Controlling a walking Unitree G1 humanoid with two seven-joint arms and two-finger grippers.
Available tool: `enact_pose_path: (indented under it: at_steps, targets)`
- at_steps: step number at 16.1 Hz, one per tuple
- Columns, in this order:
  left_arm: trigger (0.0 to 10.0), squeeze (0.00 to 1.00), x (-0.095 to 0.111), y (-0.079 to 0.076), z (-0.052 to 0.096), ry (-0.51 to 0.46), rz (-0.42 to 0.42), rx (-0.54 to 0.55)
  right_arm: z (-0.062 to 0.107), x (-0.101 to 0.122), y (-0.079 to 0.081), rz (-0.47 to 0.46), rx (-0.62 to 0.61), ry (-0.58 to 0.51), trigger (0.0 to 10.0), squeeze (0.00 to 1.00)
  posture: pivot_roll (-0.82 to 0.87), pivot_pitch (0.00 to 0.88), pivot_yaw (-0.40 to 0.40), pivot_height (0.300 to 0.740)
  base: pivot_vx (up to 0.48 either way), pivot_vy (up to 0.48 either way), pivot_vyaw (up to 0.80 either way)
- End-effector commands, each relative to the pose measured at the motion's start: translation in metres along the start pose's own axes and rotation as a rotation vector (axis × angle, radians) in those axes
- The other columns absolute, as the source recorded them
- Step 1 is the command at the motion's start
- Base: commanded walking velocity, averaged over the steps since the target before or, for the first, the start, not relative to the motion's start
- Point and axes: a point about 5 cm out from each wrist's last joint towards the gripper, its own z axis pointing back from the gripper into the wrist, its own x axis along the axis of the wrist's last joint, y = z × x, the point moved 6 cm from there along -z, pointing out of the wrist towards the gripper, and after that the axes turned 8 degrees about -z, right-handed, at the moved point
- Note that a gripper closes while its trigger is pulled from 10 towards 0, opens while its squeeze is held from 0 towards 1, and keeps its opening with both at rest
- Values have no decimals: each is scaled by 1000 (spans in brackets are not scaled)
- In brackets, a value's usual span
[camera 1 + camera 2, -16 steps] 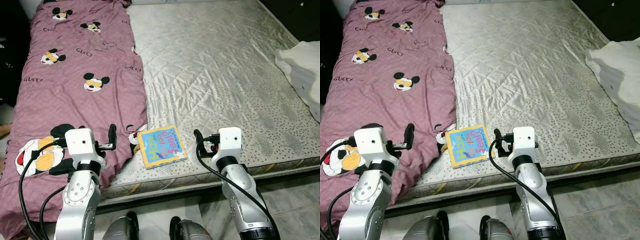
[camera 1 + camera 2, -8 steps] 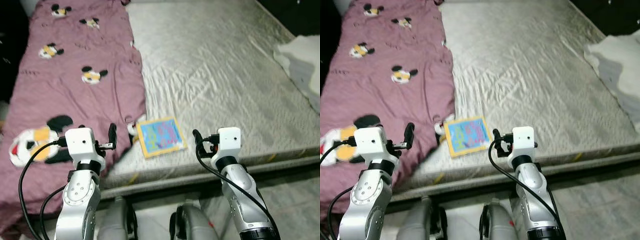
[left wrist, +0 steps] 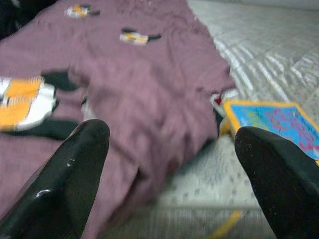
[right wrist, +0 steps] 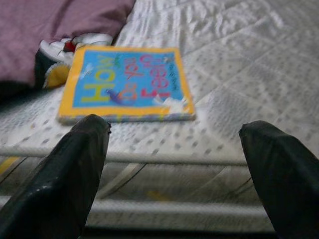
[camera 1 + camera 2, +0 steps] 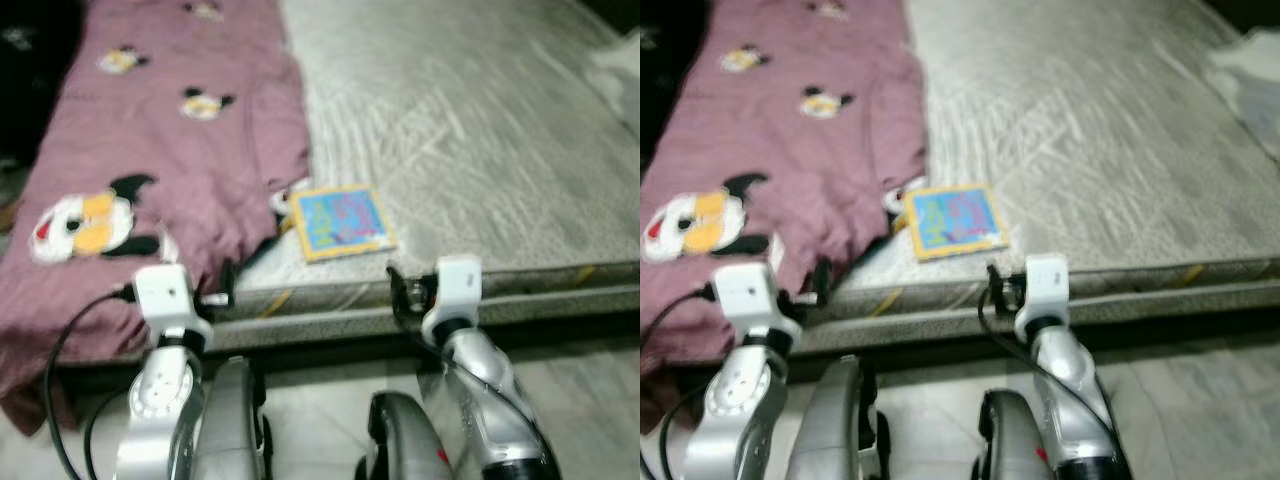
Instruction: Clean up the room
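A blue picture book with a yellow border (image 5: 345, 221) lies flat near the front edge of the grey quilted mattress (image 5: 470, 130), beside a purple cartoon-print blanket (image 5: 160, 170). My left gripper (image 3: 169, 164) is open, held in front of the bed edge, facing the blanket's hanging edge (image 3: 149, 149) with the book (image 3: 271, 122) off to one side. My right gripper (image 4: 174, 169) is open too, just short of the mattress edge, facing the book (image 4: 127, 84). Both grippers hold nothing.
A white cloth (image 5: 622, 62) lies at the bed's far right. The bed's front edge (image 5: 520, 290) runs across just ahead of both grippers. Pale tiled floor (image 5: 590, 400) lies below. My own legs (image 5: 235, 420) show at the bottom.
The whole view has shifted: the bed and book now sit higher in view, more floor and my legs show, so the camera has moved. The picture is blurred. Both grippers stay open.
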Motion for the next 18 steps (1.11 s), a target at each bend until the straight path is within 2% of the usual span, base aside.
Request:
enact_pose_path:
  at_steps: [1,4,15,18]
  targets:
    - [10000,0,9,3,-1,-28,-15,7,0,4,-1,5,3,-10,10000,0,-35,240,-14,608,0,0,0]
    - [10000,0,13,-1,-1,-49,-2,-31,0,2,-1,5,3,-6,10000,0,-35,239,-13,608,0,0,0]
    - [10000,0,13,-9,-1,-49,28,-70,-1,3,7,27,51,-6,10000,0,-34,235,-19,608,355,0,0]
    - [10000,0,9,-11,-1,-30,31,-58,-2,3,7,29,54,-6,10000,0,-33,245,-20,608,0,0,0]
